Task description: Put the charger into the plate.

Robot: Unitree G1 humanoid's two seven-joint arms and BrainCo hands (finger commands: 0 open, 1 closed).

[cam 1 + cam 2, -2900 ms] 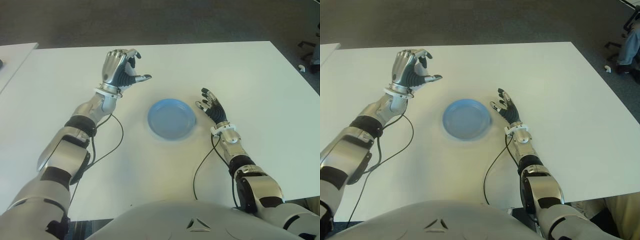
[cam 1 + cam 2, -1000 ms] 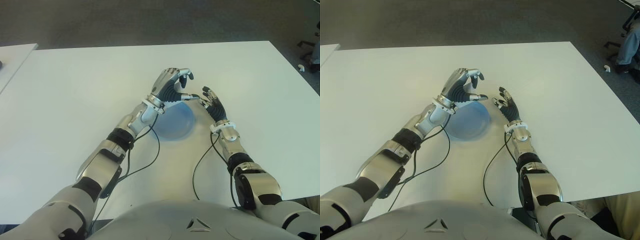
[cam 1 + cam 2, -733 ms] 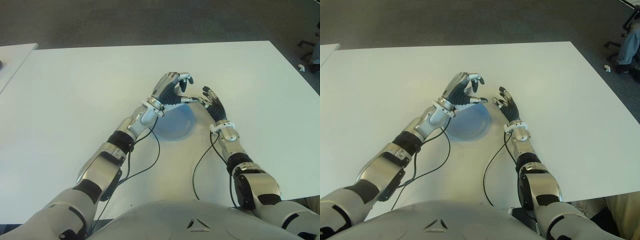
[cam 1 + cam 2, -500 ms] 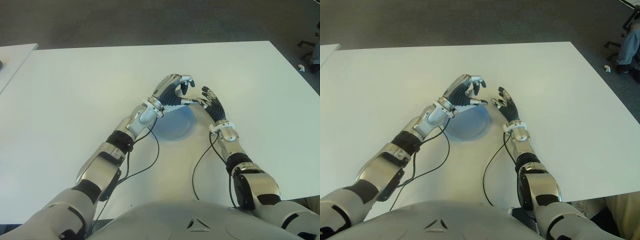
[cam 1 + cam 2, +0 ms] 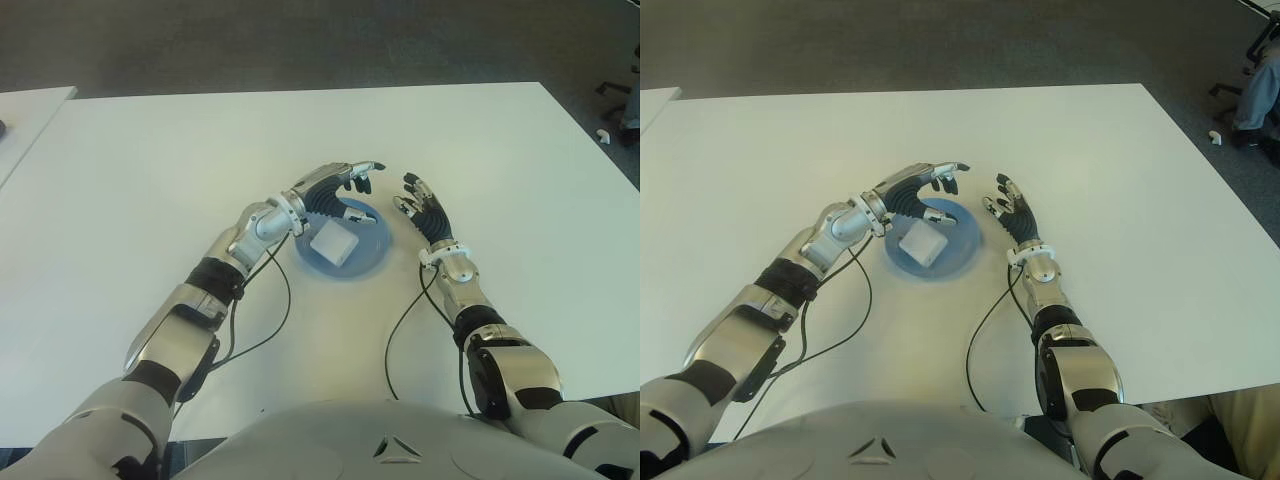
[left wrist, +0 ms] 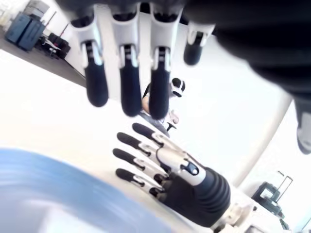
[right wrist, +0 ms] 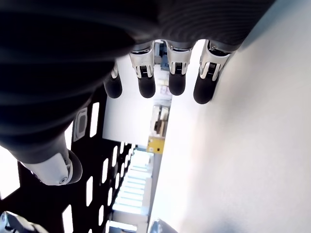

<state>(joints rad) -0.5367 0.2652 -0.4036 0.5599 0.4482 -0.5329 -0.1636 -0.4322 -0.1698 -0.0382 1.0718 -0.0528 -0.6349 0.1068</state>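
A: Charger [image 5: 333,243] is lying inside the plate [image 5: 372,250], slightly toward 9 o'clock of its centre, one flat face up. Nothing is gripping it.

B: And the left hand [image 5: 335,187]?

A: Hovering over the plate's rim at about 11 o'clock, palm facing the right hand, fingers half open, holding nothing. Its wrist view is showing half-open fingers with the blue plate beneath. Reads as a release pose: opened above the dish so the charger lands inside the rim.

B: Right hand [image 5: 425,213]?

A: Idling just beside the plate at 3 o'clock, fingers loosely spread, empty. Whether it is touching the desk [image 5: 150,160], I cannot tell.

B: Task status?

A: My judgement: placement looks done; only clearing the left arm seems left.
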